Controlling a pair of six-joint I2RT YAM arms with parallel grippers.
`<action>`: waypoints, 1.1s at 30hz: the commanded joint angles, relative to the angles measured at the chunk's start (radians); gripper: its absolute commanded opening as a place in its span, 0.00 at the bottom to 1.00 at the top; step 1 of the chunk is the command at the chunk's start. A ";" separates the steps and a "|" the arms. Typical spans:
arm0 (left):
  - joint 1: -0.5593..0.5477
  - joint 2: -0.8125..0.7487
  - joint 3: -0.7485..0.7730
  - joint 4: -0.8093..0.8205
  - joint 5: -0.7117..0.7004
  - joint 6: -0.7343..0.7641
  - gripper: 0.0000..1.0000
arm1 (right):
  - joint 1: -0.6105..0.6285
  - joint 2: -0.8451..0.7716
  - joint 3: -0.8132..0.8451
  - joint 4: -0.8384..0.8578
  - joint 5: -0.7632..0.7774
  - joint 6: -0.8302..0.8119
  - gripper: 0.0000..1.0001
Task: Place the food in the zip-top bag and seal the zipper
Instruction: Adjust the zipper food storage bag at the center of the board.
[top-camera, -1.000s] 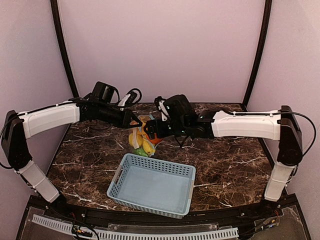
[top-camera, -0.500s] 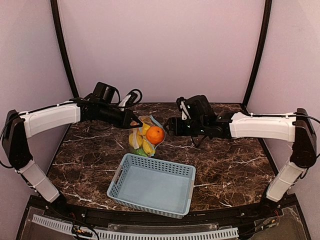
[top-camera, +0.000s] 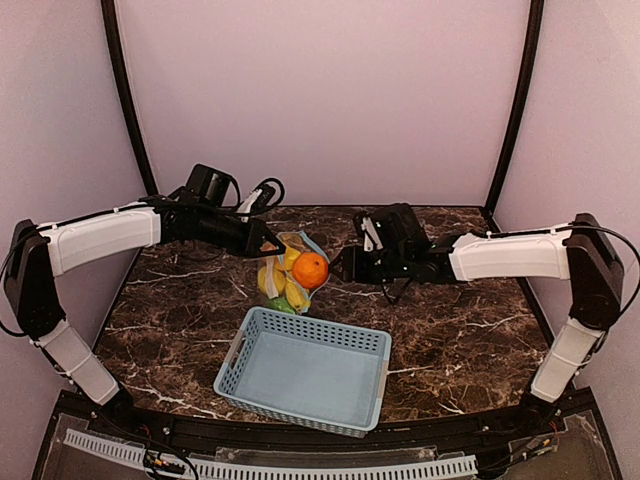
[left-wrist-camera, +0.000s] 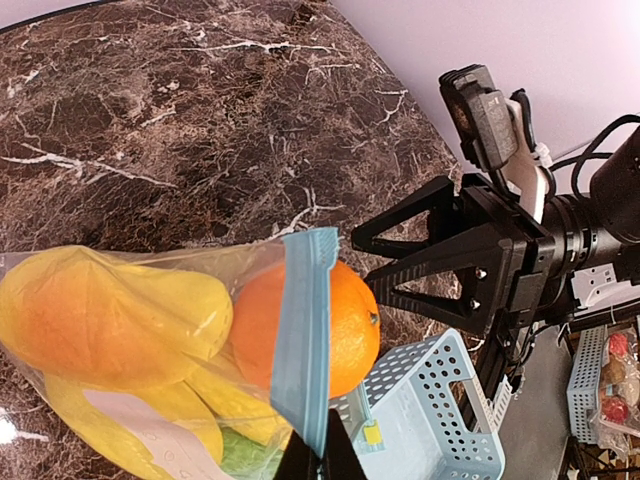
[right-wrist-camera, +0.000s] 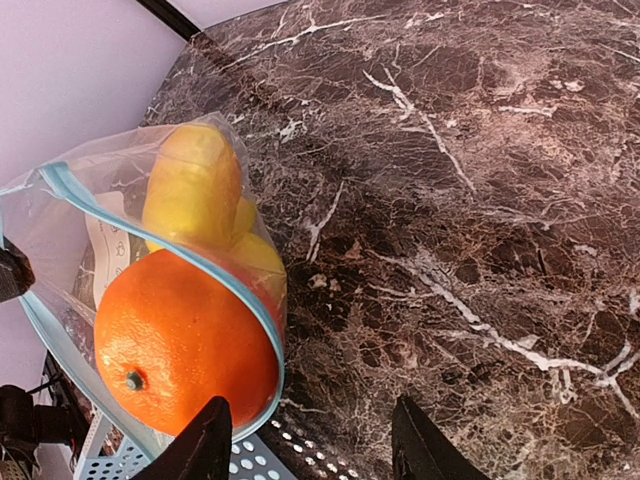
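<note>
Bag (top-camera: 283, 262) hangs from my left gripper (top-camera: 268, 243) over the far part of the table (top-camera: 460, 330), just behind the far rim of the basket (top-camera: 300, 322). I cannot tell whether its bottom touches the marble. My left fingers (left-wrist-camera: 318, 462) are pressed together on the zipper (left-wrist-camera: 303, 340), pinching the blue strip at one point along the mouth. From there the strip runs up across the front of the orange (left-wrist-camera: 350, 325).

The mouth is open. In my right wrist view the zipper edge curves as a loop around the orange, which fills the opening and sits on top of everything else. Behind and under it lie the yellow fruits (left-wrist-camera: 100, 320), packed close against each other inside the clear plastic. One of them stands up along the far side of the bag in the right wrist view. A bit of the green pod (left-wrist-camera: 245, 455) shows at the bottom of the bag, below the yellow pieces. The white label (left-wrist-camera: 140, 435) is on the bag wall near it.

My right gripper (top-camera: 340, 265) is level with the bag, just beside the orange on its right and not touching it. Its fingers (right-wrist-camera: 205, 450) are spread wide with nothing between them, only the table and a corner of the basket beneath. From my left wrist I see the two black triangular fingertips pointing toward the orange, with a gap between them and the fruit.
</note>
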 joint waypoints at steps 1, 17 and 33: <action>0.003 -0.008 0.005 0.006 0.022 0.001 0.01 | -0.006 0.037 0.034 0.037 -0.038 0.000 0.50; 0.003 -0.009 0.008 0.006 0.032 -0.002 0.01 | -0.012 0.119 0.101 0.036 -0.099 -0.017 0.37; 0.004 -0.021 0.005 0.010 0.025 0.001 0.01 | -0.025 0.153 0.110 0.050 -0.170 0.003 0.24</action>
